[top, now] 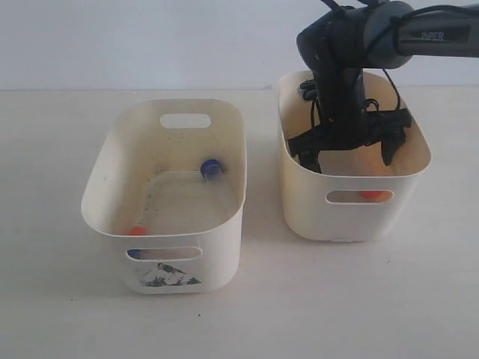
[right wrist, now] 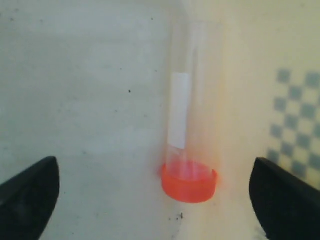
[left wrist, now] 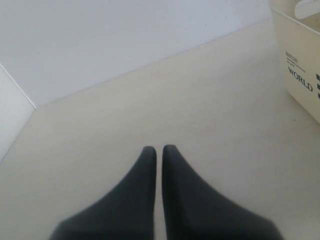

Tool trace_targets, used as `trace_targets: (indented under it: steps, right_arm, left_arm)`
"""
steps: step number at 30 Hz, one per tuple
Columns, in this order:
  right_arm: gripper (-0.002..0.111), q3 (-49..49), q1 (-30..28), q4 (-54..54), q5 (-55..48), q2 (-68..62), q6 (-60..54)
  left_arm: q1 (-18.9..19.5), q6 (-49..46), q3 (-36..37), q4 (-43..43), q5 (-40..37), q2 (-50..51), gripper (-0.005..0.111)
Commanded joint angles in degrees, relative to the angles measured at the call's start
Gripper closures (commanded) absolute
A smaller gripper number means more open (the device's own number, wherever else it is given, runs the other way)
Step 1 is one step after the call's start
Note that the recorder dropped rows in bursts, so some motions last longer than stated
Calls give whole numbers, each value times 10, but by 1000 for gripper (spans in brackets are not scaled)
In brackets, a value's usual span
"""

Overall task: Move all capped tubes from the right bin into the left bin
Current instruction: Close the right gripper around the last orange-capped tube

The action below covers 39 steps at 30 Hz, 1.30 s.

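Progress seems roughly half: a blue-capped tube [top: 210,167] and an orange-capped tube [top: 136,230] lie in the left bin [top: 112,164]. Right claw [right wrist: 155,162], spread wide, straddles a second orange tube [right wrist: 190,135] in the right bin [top: 314,213]; left claw [left wrist: 159,152] is pressed together.

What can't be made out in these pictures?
Exterior view: the right bin's floor, hidden by the arm and the front wall. Only an orange cap shows through the slot, so its tube count is unknown.
Exterior view: the left bin's tubes, clear bodies too faint to trace.
Left wrist view: a bin cut off by the edge, its label partly lost.
Right wrist view: the tube's far end, blurred out.
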<state>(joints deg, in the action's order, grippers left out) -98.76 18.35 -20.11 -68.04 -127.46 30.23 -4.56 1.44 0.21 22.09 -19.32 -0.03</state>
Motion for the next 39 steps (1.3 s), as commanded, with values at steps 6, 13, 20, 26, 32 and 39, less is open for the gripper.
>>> trace_targets:
  steps: [6,13,20,26,32,39]
  right_arm:
    - [10,3,-7,-17,-19,-1,27]
    - [10,3,-7,-17,-19,-1,39]
    - [10,3,-7,-14,-19,-1,41]
    - [10,3,-7,-14,-19,-13,43]
    - [10,3,-7,12,-19,-47,44]
    - [10,3,-7,77,-19,-70,38]
  left_arm:
    - [-3,5,-2,-2,1,0,102]
    - [-3,5,-2,-2,1,0,102]
    - [-3,5,-2,-2,1,0,102]
    - [-3,5,-2,-2,1,0,102]
    - [-3,5,-2,-2,1,0,102]
    - [-3,5,-2,-2,1,0,102]
